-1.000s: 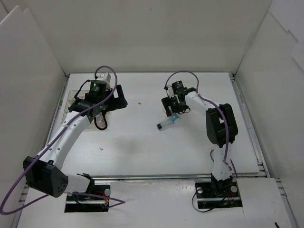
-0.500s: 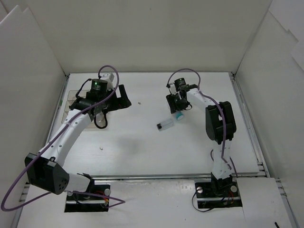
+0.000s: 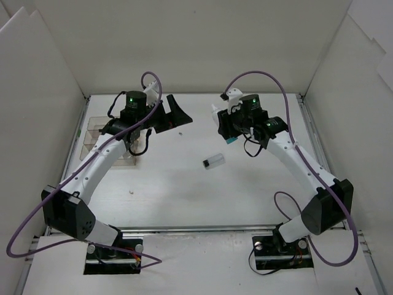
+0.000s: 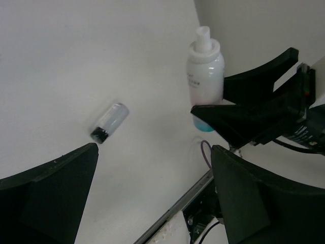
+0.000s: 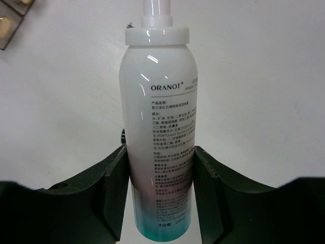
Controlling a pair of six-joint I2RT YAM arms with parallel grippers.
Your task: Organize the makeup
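My right gripper (image 3: pixel 226 128) is shut on a white spray bottle with a teal base (image 3: pixel 216 117) and holds it above the table at the back centre. In the right wrist view the fingers (image 5: pixel 114 173) press both sides of the bottle (image 5: pixel 160 117). A small clear bottle with a black cap (image 3: pixel 214 161) lies on its side mid-table. It also shows in the left wrist view (image 4: pixel 109 122), as does the held bottle (image 4: pixel 204 66). My left gripper (image 3: pixel 178 112) is open and empty, raised at the back left, with its jaws wide apart in its own view (image 4: pixel 154 150).
A clear compartmented box (image 3: pixel 92 130) sits at the table's left edge, partly under the left arm. Something with brown-toned compartments shows in the corner of the right wrist view (image 5: pixel 10 23). Two tiny specks (image 3: pixel 132 192) lie on the table. White walls enclose the table.
My right gripper lifted the white and teal bottle off the table and carried it back and up. The left gripper rose and swung right. The small clear bottle stayed put.
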